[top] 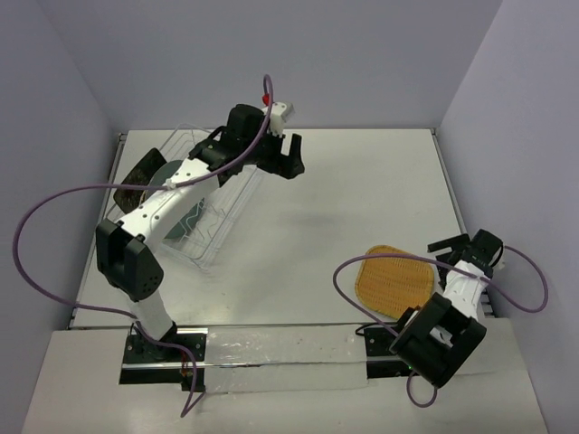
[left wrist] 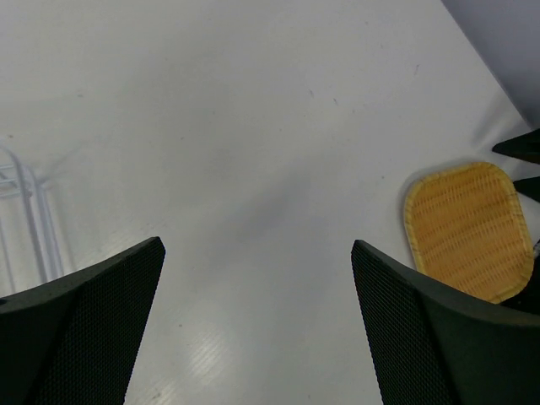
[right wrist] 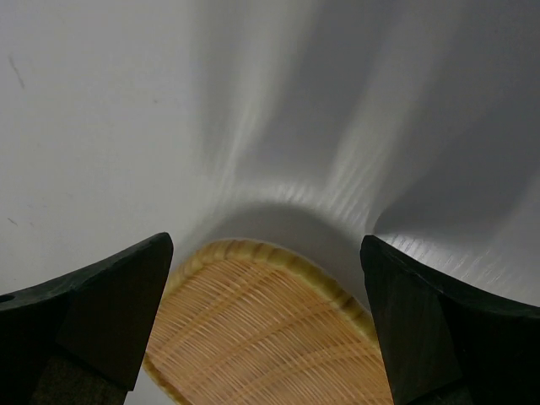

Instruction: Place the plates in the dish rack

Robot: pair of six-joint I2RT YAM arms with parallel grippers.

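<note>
The rounded-square orange-yellow woven plate (top: 395, 281) lies flat on the table at the near right; it also shows in the left wrist view (left wrist: 468, 228). My right gripper (top: 449, 253) is open just right of it, and the plate's edge (right wrist: 270, 329) lies between and below the spread fingers. The dish rack (top: 213, 237) of clear wire stands at the back left, with a teal-grey plate (top: 165, 179) and a dark plate (top: 137, 174) standing in it. The round yellow plate is not clearly seen. My left gripper (top: 294, 158) is open and empty, above the table right of the rack.
A corner of the rack's wire (left wrist: 34, 219) shows at the left of the left wrist view. My right gripper's tips (left wrist: 516, 166) show beside the woven plate. Purple cables loop from both arms. Walls close the table at the left, back and right.
</note>
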